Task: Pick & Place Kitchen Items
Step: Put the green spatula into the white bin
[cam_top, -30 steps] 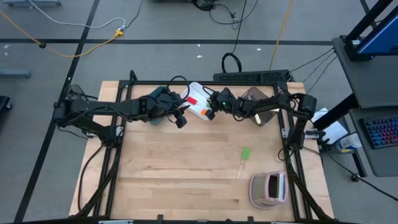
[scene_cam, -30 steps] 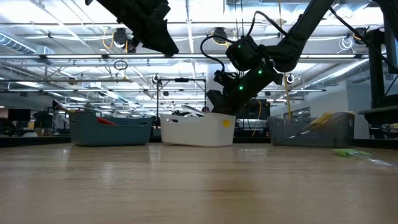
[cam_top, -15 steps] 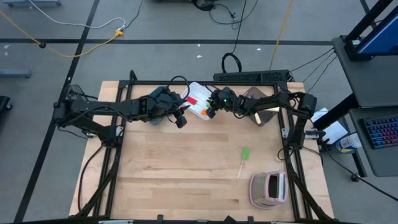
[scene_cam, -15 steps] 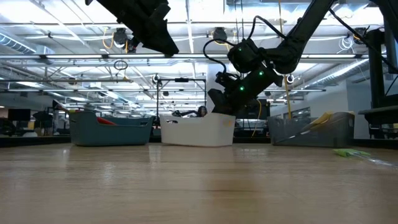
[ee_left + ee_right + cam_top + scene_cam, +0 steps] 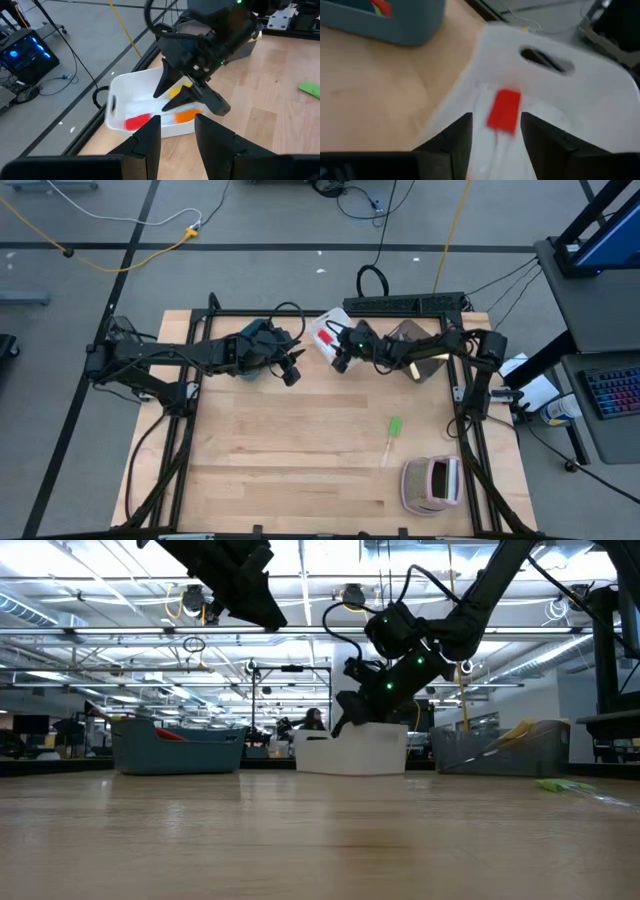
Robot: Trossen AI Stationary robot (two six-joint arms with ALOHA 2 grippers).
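White bin (image 5: pixel 325 338) now shifted right, turned.

A pale wooden worktop (image 5: pixel 300 440) stands on a grey floor (image 5: pixel 250 275) marked with dark lines. Yellow and black cables (image 5: pixel 150 245) trail across the floor beyond the far edge, and a black power strip (image 5: pixel 405 302) lies along that edge. To the right sits a dark desk (image 5: pixel 590 330) with a keyboard (image 5: pixel 612 392). Seen level across the worktop, the room is a wide hall with rows of ceiling lights (image 5: pixel 120 635) and white beams overhead. A person (image 5: pixel 313 720) shows far off.
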